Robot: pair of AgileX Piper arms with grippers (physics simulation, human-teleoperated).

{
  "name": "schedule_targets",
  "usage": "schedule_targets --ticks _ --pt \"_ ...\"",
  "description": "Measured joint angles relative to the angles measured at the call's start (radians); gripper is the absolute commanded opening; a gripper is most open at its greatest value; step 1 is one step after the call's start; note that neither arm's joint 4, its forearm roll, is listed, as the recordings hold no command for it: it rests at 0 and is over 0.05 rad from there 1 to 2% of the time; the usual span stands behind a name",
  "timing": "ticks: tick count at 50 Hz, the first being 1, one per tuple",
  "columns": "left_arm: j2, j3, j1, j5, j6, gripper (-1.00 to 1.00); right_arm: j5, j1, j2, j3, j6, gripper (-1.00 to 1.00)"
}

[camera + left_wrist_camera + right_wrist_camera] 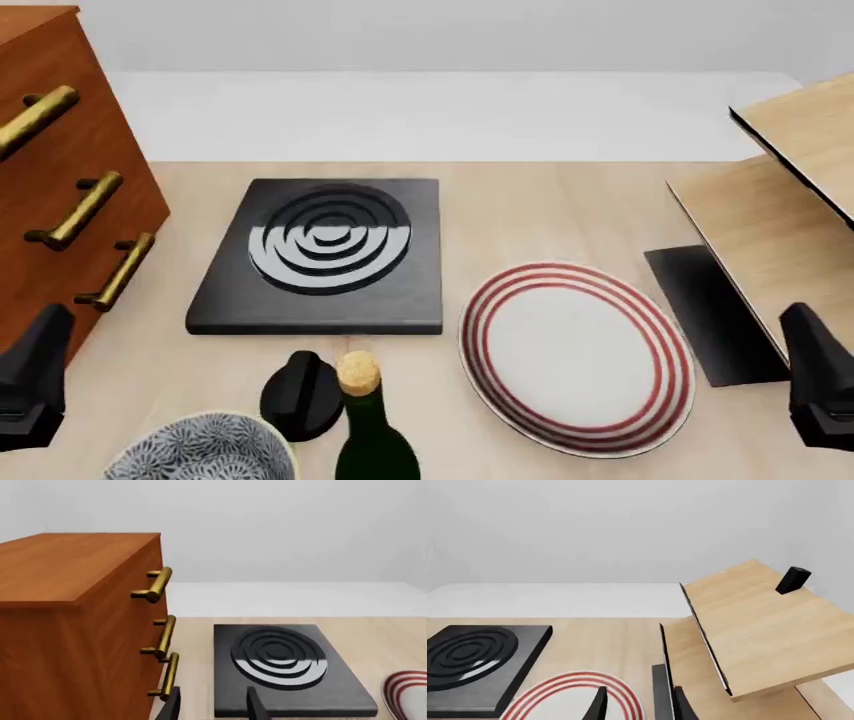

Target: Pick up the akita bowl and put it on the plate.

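The akita bowl (pixel 200 452), blue and white patterned with a pale rim, sits at the table's near left edge, partly cut off in the front view. The plate (pixel 497 300), white with red rings, lies right of centre; its rim also shows in the left wrist view (pixel 408 687) and the right wrist view (pixel 560 686). My left gripper (pixel 38 375) hangs at the far left, beside the bowl and apart from it, fingers (pixel 253 705) spread and holding nothing. My right gripper (pixel 817 385) is at the far right, beyond the plate, open too, its fingers (pixel 599 705) holding nothing.
A black square stove (pixel 327 255) with grey rings lies behind the bowl. A corked dark bottle (pixel 367 430) and a small black object (pixel 304 395) stand between bowl and plate. A wooden cabinet (pixel 54 180) with brass handles rises at left. A wooden shelf unit (pixel 767 220) stands at right.
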Motion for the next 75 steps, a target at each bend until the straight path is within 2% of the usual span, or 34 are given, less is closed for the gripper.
schedule_targets --ticks 10,18,33,43,58,75 --pt "0.016 -0.029 0.001 0.046 -0.002 1.00 -0.001 0.000 0.003 -0.002 0.000 1.00" --pt "0.041 -0.083 -0.007 0.137 0.000 1.00 -0.001 0.000 0.004 -0.002 0.000 1.00" --pt "0.017 -0.219 -0.010 0.434 0.042 1.00 -0.001 0.000 0.005 -0.003 0.000 1.00" --pt "0.015 -0.292 -0.042 0.584 0.068 1.00 -0.001 0.000 0.005 -0.003 0.000 1.00" --pt "0.047 -0.307 -0.094 0.709 0.050 1.00 -0.001 0.000 0.005 -0.003 0.000 1.00" --pt "0.078 -0.274 -0.117 0.758 0.027 1.00 -0.001 0.000 0.005 -0.003 0.000 1.00"
